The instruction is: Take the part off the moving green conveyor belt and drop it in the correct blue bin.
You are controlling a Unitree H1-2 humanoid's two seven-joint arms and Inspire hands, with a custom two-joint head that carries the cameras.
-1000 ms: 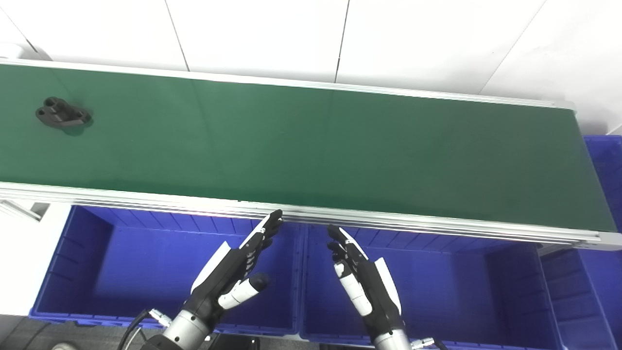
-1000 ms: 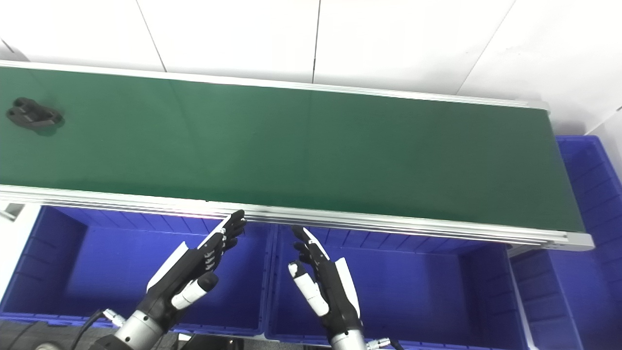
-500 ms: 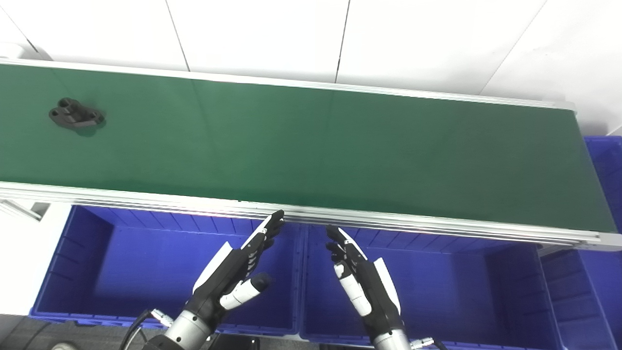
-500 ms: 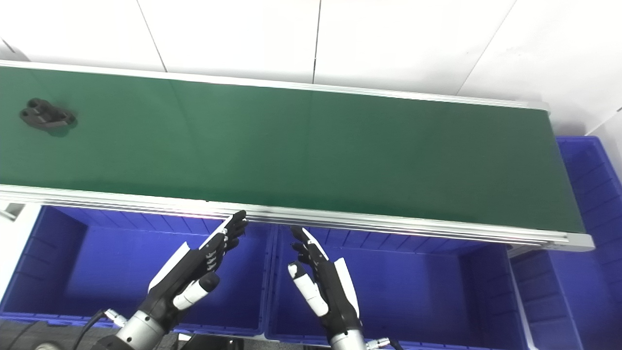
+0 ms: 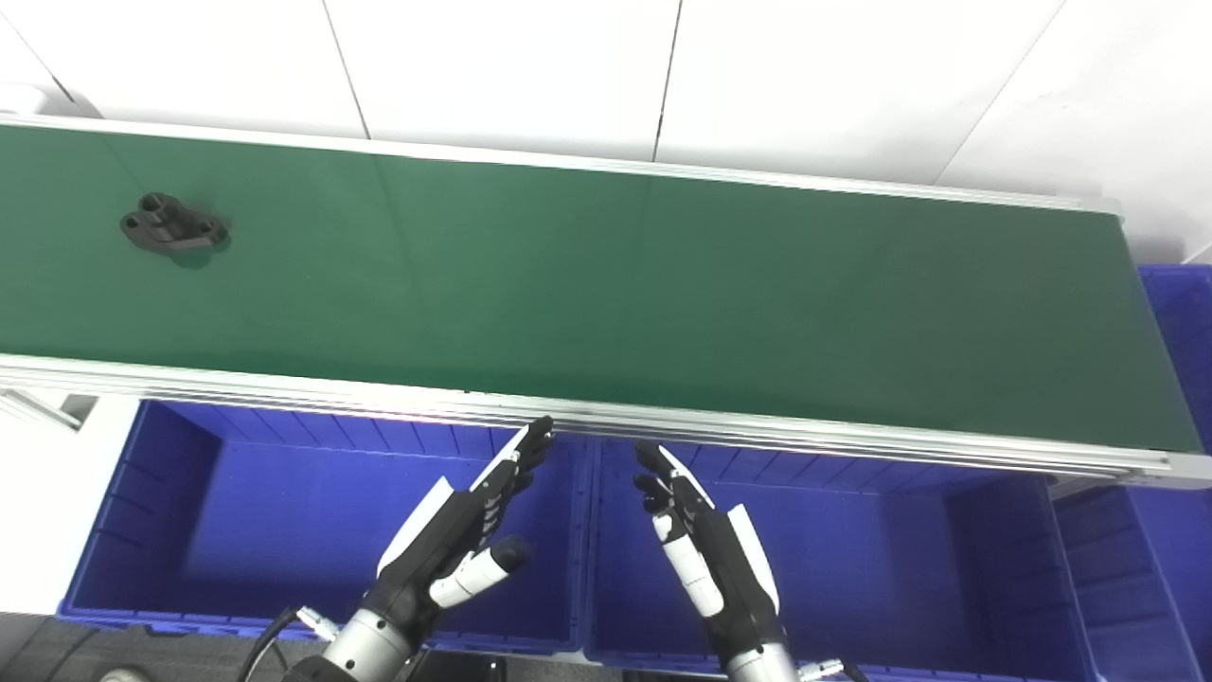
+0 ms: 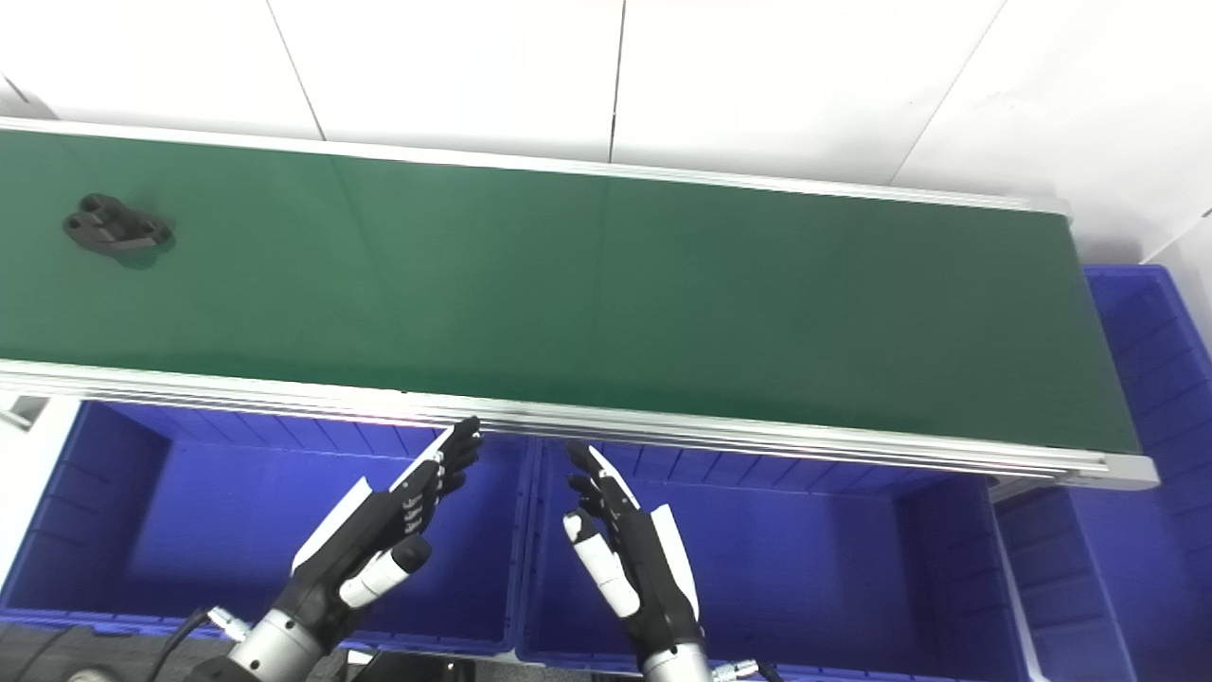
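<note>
A small black part (image 5: pixel 174 222) with round holes lies flat on the green conveyor belt (image 5: pixel 606 284), far to the left. My left hand (image 5: pixel 454 540) hovers open over the left blue bin (image 5: pixel 123 493), fingers stretched toward the belt's near rail. My right hand (image 5: pixel 705 549) hovers open over the middle blue bin (image 5: pixel 985 540), palm facing left. Both hands hold nothing and are far from the part.
An aluminium rail (image 5: pixel 284 388) edges the belt's near side above the bins. A third blue bin (image 5: pixel 1174 322) sits past the belt's right end. A white surface (image 5: pixel 47 493) borders the left bin. White wall panels stand behind the belt.
The black part has ridden the belt to the right. Both hands have stayed nearly still over the bins.
</note>
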